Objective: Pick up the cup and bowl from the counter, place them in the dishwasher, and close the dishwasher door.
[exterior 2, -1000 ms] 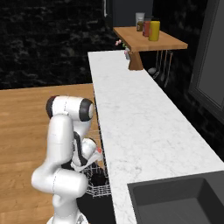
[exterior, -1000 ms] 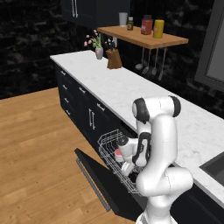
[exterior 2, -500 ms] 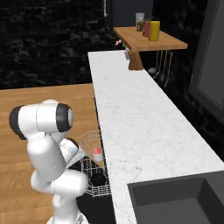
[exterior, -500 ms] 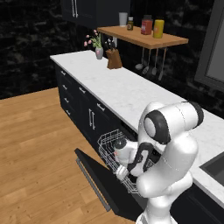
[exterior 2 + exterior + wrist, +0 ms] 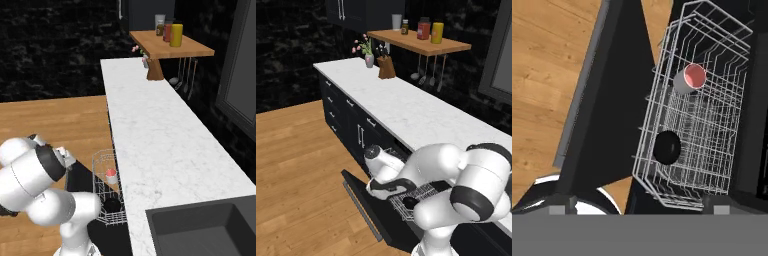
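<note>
The dishwasher stands open, its black door partly lowered at a slant with the grey bar handle along the outer edge. The white wire rack is pulled out over the door. Inside it the cup stands upright, red inside showing, and the black bowl rests on the rack floor. The right base view shows the cup and the bowl in the rack too. My gripper hangs above the door, open and empty, apart from both. The white counter runs above.
My own bulky arm crowds the space over the rack and door. A sink is set in the counter's near end. The knife block, vase and wooden shelf with jars sit far back. Wooden floor lies left of the door.
The arm has folded down and swung out from the rack toward the door's outer edge. The gripper stays open. Cup and bowl remain in the rack.
</note>
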